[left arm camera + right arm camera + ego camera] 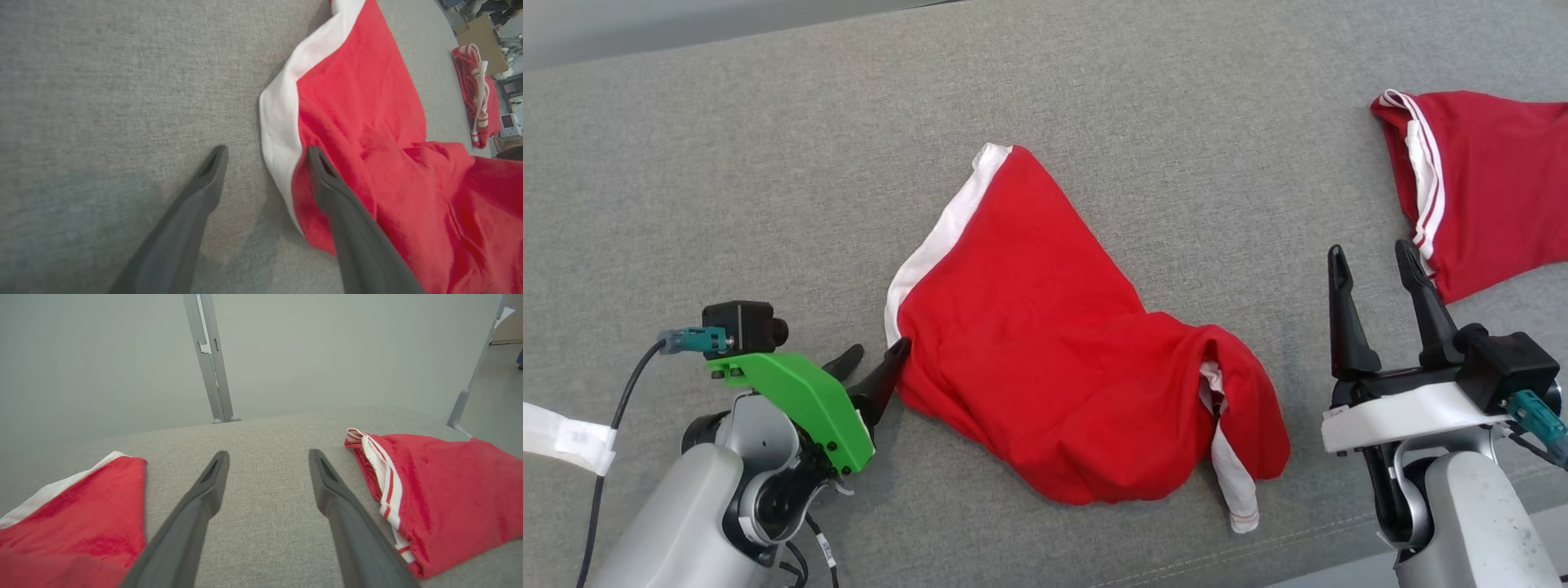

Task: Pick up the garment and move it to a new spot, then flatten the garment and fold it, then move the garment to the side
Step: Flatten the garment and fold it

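Two red garments lie on the grey fabric-covered tabletop (727, 163). The nearer garment (1054, 351) sits in the middle, loosely spread and rumpled, with a white band (939, 237) running along its left edge and a white strip (1233, 482) trailing from a fold at its lower right. The second garment (1486, 188), red with a white striped hem, lies well apart at the far right.

The left end effector (880, 349) is at the nearer garment's lower left corner with its fingers apart and nothing clamped between them. In the left wrist view one of its fingers (327, 179) lies over the red cloth just beside the white band (282, 122), while the other is over bare grey fabric.

The right end effector (1370, 253) also has its fingers apart and holds nothing. It is over bare tabletop between the two garments, near the striped hem (384, 477) of the second one.
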Motion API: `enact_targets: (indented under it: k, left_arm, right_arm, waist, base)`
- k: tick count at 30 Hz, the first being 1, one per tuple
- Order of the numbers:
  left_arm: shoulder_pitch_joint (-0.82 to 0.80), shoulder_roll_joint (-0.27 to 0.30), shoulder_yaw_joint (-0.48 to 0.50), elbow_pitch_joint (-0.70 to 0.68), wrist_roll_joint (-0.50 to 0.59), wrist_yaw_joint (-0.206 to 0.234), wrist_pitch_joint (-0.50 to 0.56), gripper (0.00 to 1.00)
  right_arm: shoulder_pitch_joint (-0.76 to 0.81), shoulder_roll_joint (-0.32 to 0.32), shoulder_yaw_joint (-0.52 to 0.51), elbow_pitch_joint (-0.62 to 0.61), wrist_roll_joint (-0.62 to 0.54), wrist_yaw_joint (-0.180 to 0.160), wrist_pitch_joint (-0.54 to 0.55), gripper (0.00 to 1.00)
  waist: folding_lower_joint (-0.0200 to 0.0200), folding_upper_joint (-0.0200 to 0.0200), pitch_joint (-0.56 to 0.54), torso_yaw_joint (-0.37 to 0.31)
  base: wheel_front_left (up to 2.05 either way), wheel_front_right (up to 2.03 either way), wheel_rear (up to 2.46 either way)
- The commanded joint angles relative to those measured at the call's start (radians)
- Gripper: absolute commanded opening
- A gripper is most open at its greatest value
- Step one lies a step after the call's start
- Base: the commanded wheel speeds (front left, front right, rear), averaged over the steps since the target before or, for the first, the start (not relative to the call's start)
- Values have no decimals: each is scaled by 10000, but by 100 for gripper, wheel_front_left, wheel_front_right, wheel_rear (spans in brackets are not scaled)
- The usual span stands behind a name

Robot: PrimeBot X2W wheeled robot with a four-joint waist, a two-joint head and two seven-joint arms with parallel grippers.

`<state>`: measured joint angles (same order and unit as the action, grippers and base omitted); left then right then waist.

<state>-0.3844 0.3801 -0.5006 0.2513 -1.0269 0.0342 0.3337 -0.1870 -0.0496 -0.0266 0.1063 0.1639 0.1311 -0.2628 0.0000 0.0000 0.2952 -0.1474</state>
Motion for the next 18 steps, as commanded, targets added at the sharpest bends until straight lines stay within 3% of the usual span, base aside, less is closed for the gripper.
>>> enact_targets:
  k: [1,5,6,7,8,14,18]
  left_arm:
    - [-136,-78,-46,102,-171,-141,66,100]
    - [-121,-74,-142,286,-156,-334,156,100]
    - [-115,-82,-182,334,-161,-372,190,49]
    - [-107,-103,-238,361,-182,-432,237,31]
    - [-101,-127,-294,375,-201,-477,287,0]
    - [-216,-43,-527,201,-39,-734,423,0]
    - [-559,178,-380,-150,134,-595,343,0]
  right_arm:
    - [24,-22,-66,-6,21,-7,-26,100]
    - [49,-23,-134,-22,30,-7,-26,100]
    - [50,-20,-139,-29,34,-7,-26,100]
    - [51,-20,-155,-30,51,-7,-26,100]
    - [49,-20,-166,-30,59,-7,-26,100]
    - [-4,-20,-166,10,128,-7,-26,100]
    - [-55,-21,-120,7,198,-7,-26,100]
  waist:
    - [0,0,54,-101]
    - [0,0,98,-182]
    - [0,0,108,-206]
    - [0,0,116,-225]
    - [0,0,123,-239]
    - [0,0,146,-255]
    - [0,0,164,-253]
  base:
    - [0,0,0]
    - [0,0,0]
    - [0,0,0]
    - [0,0,0]
    - [0,0,0]
    - [0,0,0]
    - [0,0,0]
